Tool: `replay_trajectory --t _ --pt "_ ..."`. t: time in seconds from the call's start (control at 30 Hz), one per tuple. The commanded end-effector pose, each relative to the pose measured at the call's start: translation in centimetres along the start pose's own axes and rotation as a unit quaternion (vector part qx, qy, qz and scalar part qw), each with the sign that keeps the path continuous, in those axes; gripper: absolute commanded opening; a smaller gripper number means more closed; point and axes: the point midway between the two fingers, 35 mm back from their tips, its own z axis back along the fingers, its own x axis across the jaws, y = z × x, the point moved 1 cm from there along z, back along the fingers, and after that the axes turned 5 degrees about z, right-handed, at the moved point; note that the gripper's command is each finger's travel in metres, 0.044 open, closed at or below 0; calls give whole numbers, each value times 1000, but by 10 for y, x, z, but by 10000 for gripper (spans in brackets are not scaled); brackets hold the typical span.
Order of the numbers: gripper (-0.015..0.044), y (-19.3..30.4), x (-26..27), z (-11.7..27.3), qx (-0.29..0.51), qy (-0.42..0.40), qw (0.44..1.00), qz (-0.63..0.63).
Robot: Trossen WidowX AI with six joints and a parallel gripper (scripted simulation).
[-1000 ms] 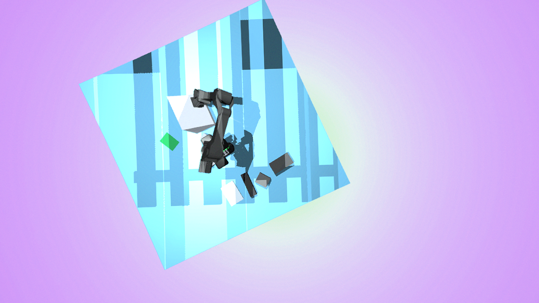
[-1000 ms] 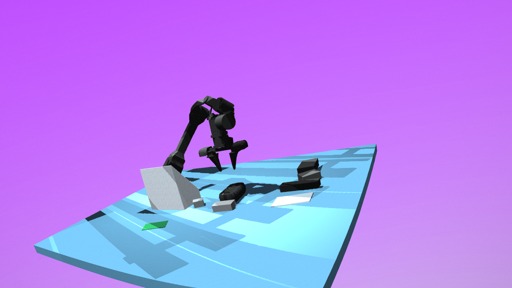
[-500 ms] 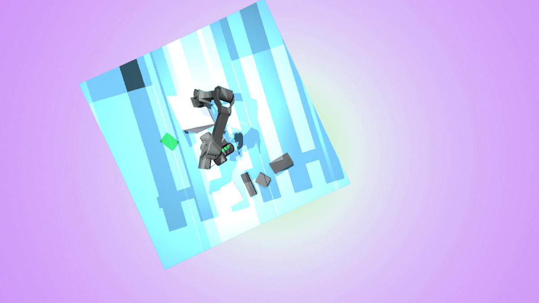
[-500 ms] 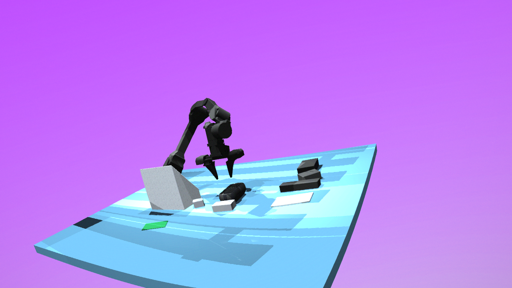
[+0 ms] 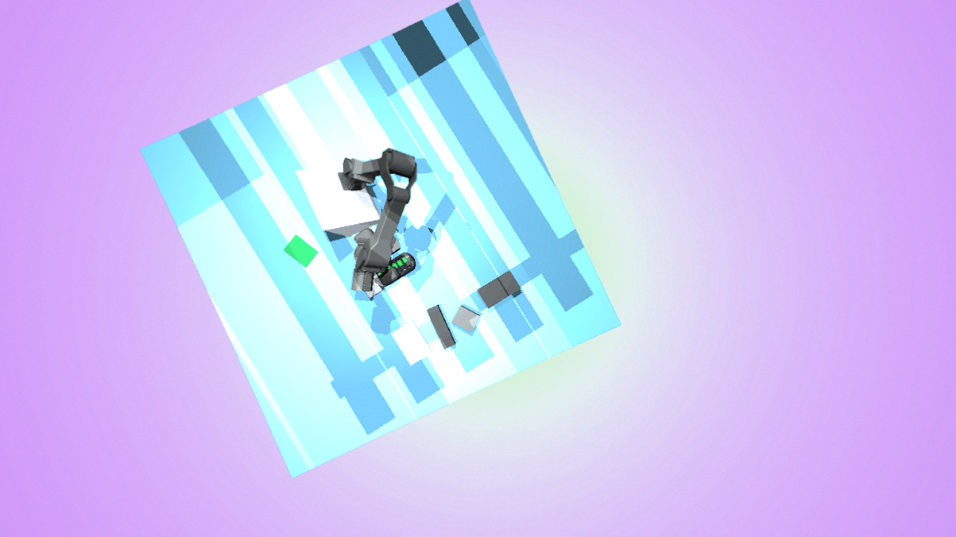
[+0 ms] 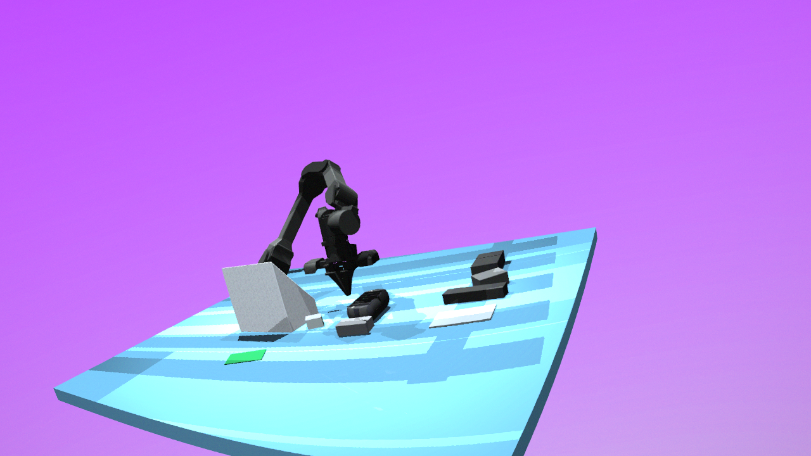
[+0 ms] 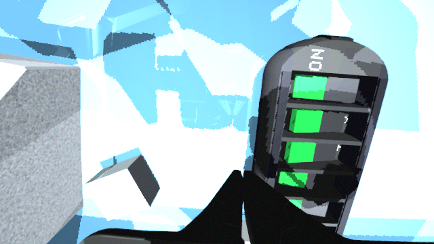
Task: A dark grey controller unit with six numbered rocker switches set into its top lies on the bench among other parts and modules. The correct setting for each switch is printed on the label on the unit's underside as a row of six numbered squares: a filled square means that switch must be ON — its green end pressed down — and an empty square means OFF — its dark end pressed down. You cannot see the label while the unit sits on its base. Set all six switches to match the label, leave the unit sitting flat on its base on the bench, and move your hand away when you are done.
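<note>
The dark grey controller unit (image 5: 401, 270) (image 6: 367, 304) (image 7: 339, 55) sits on its base on the bench, switches up. The wrist view shows ON at its far end and green rocker ends along its left side. Numbers 5 and 4 are partly readable. The nearer switches are partly or wholly hidden by my fingers, and I cannot surely tell every rocker's tilt. The underside label is hidden. My gripper (image 6: 348, 292) (image 7: 241, 177) is shut and empty, pointing down. In the exterior view its tips are just above and left of the unit.
A large grey wedge block (image 6: 258, 300) (image 7: 41, 135) and a small light block (image 6: 313, 321) (image 7: 115, 190) stand left. A grey block (image 6: 352, 327) lies close to the unit's near end. A green tile (image 5: 301, 251) (image 6: 245, 357), white plate (image 6: 462, 315) and dark bar (image 5: 441, 327) (image 6: 475, 293) lie farther off.
</note>
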Motion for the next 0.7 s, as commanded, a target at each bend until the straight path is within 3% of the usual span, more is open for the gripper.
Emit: replay_trajectory --t 0.0,0.47,0.67 --pt "0 -1 0 -1 -2 2 1000 -2" --pt "0 0 0 -1 0 0 1000 0" --pt "157 1 1 48 1 -1 1000 -1"
